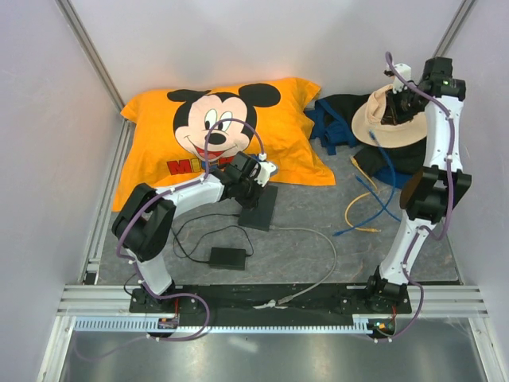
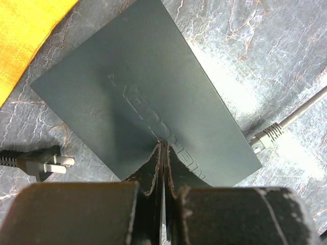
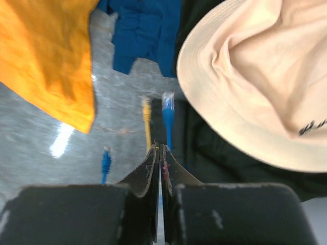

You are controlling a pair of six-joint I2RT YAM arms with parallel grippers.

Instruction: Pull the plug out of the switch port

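The switch (image 1: 259,208) is a flat matte black box on the grey table, just in front of the pillow. In the left wrist view the switch (image 2: 148,97) fills the middle. A grey plug (image 2: 265,137) on a grey cable (image 1: 330,255) sits at the switch's near right corner, tip against the edge; whether it is seated in a port I cannot tell. My left gripper (image 2: 163,144) (image 1: 261,187) is shut and empty, its tips resting on the switch's top face. My right gripper (image 3: 161,147) (image 1: 391,107) is shut and empty, raised over the hat at the back right.
An orange Mickey pillow (image 1: 223,135) lies at the back. A beige hat (image 1: 390,119) rests on black and blue cloth (image 1: 330,123). Loose blue (image 1: 382,211) and yellow cables (image 1: 358,199) lie at the right. A black power brick (image 1: 227,257) and its two-prong plug (image 2: 43,162) lie near the switch.
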